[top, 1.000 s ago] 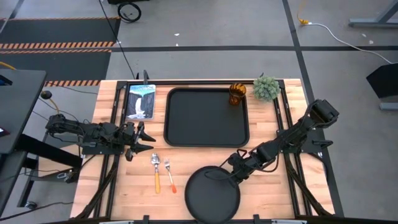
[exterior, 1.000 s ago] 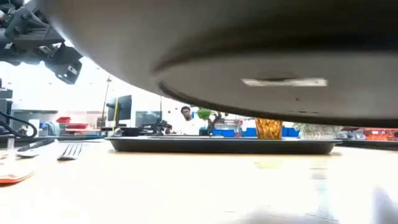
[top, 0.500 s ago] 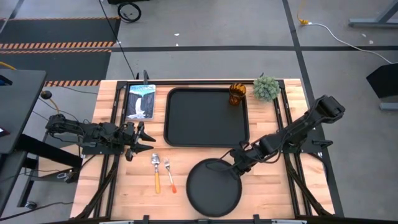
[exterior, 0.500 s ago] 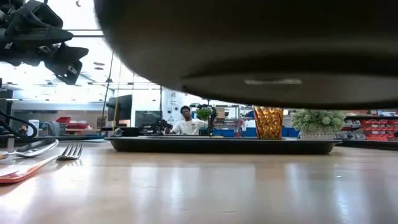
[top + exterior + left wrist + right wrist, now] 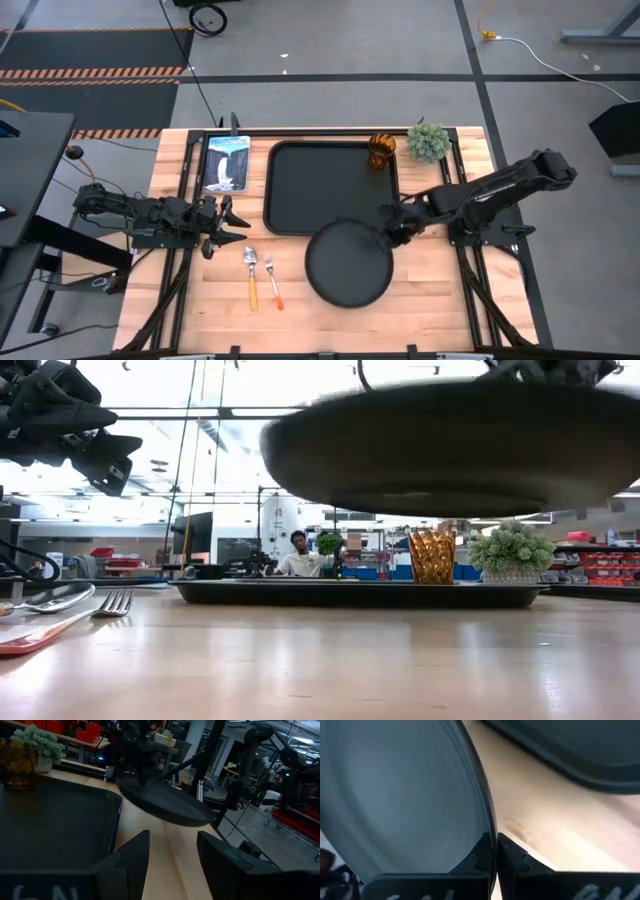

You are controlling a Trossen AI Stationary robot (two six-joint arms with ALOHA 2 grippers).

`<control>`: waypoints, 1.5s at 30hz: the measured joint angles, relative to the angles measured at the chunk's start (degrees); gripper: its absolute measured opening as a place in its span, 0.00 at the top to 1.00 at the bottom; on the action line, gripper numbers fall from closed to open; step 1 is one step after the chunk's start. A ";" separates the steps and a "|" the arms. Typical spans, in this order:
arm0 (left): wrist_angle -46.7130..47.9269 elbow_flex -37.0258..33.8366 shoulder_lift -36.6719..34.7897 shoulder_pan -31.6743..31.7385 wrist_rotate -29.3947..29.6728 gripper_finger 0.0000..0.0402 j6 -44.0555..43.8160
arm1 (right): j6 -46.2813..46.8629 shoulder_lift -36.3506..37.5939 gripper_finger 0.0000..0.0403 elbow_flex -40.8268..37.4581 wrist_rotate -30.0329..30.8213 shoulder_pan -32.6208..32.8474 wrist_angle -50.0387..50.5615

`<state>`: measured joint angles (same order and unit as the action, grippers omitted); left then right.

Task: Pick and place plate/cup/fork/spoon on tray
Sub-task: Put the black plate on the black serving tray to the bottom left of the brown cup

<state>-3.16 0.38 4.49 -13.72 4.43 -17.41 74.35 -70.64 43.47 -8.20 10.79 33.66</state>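
The round black plate [image 5: 348,263] hangs above the table, just near of the black rectangular tray [image 5: 332,187]. My right gripper [image 5: 388,232] is shut on it. The amber cup [image 5: 381,150] stands in the tray's far right corner. The spoon [image 5: 250,272] and the fork [image 5: 271,280] lie side by side on the wood, left of the plate. My left gripper [image 5: 235,222] is open and empty beside the tray's left edge. In the low view the plate [image 5: 450,450] floats well above the tabletop. My right gripper pinches the plate's rim [image 5: 487,837] between its two fingers, at the plate's far right edge [image 5: 380,238]. The fingers come steeply down from the table's right. The plate is lifted clear of the table and nearly level, reaching out from the fingers toward the left.
A small potted plant [image 5: 428,142] stands right of the cup, off the tray. A picture card [image 5: 226,162] lies at the far left. A person [image 5: 298,555] sits in the room behind the table. Bare wood lies near of the tray around the cutlery.
My right gripper has risen and gone toward the table's far edge and the tray, carrying the plate. The plate, which hung at the near edge a second ago, now hangs higher, with its far rim at the tray's near edge.
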 joint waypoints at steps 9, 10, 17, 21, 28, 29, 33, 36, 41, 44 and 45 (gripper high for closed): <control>0.02 0.00 -0.02 0.00 0.00 0.57 0.01 | 2.02 7.08 0.97 -5.83 -3.49 -8.04 0.71; 0.02 0.00 -0.01 0.00 0.00 0.57 0.00 | 2.46 7.65 0.97 -6.03 -3.69 -8.57 0.71; -0.02 0.00 -0.02 0.00 0.00 0.57 0.00 | 10.69 11.11 0.97 -7.59 -6.46 -12.71 1.28; -0.23 0.00 -0.02 0.00 0.00 0.57 0.00 | 17.00 13.07 0.97 -8.91 -6.61 -14.95 2.06; 0.00 0.00 -0.02 0.00 0.00 0.57 0.04 | 24.63 14.81 0.97 -11.65 -4.92 -19.12 8.46; 0.00 0.00 -0.02 0.00 0.00 0.57 0.04 | 24.72 14.82 0.97 -12.14 -4.90 -19.81 7.78; -0.02 0.00 -0.02 0.00 0.00 0.57 0.04 | 24.72 14.82 0.97 -14.45 -5.15 -21.77 5.20; 0.00 0.00 -0.02 0.00 0.01 0.57 0.02 | 25.94 14.82 0.96 -15.70 -5.04 -23.37 2.26; 0.00 0.00 -0.02 0.00 0.01 0.57 0.02 | 28.43 14.80 0.92 -18.02 -4.84 -24.64 -2.85; -0.01 0.00 -0.02 0.00 0.00 0.57 0.02 | 28.97 14.82 0.89 -18.10 -3.80 -24.73 -4.10; 0.00 0.00 -0.02 0.00 0.01 0.57 0.02 | 28.98 14.82 0.88 -18.17 -3.39 -24.73 -4.21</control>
<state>-3.16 0.38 4.47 -13.72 4.43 -17.39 103.33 -55.81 25.30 -11.59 -13.93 29.45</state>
